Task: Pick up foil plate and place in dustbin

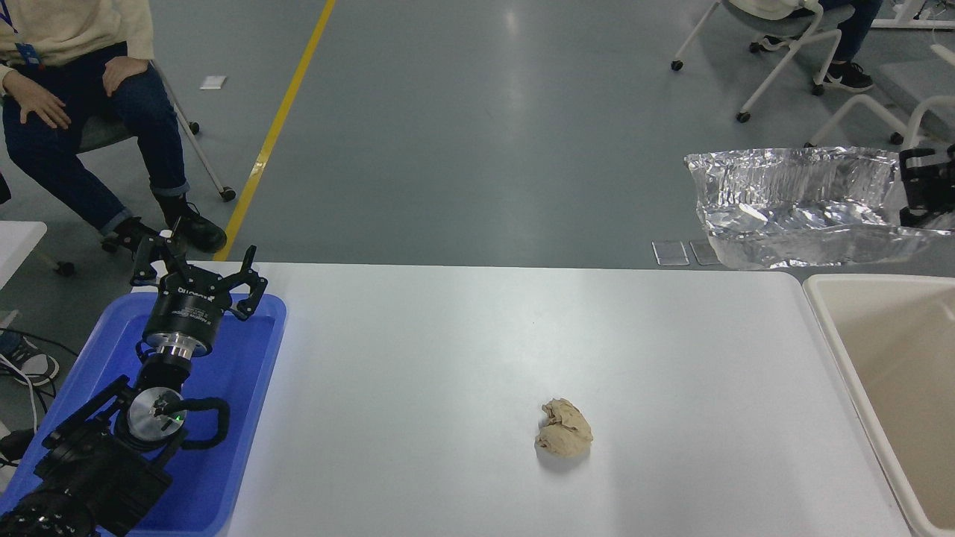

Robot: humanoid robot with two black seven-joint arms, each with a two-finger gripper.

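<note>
I have the right gripper [924, 195] clamped on the right end of the foil plate [802, 205], held in the air at the frame's right edge, above the table's [448, 358] far right corner. The dustbin [835, 335] sits below it, rim against the table's right edge. A paper ball [564, 437] lies alone mid-table with bare surface all round. My left gripper [195, 274] rests splayed wide over the blue tray [246, 418].

A crumpled beige paper ball [564, 437] sits on the white table [448, 358]; well left of it, a blue tray [246, 388]; beyond, a seated person [67, 97].
</note>
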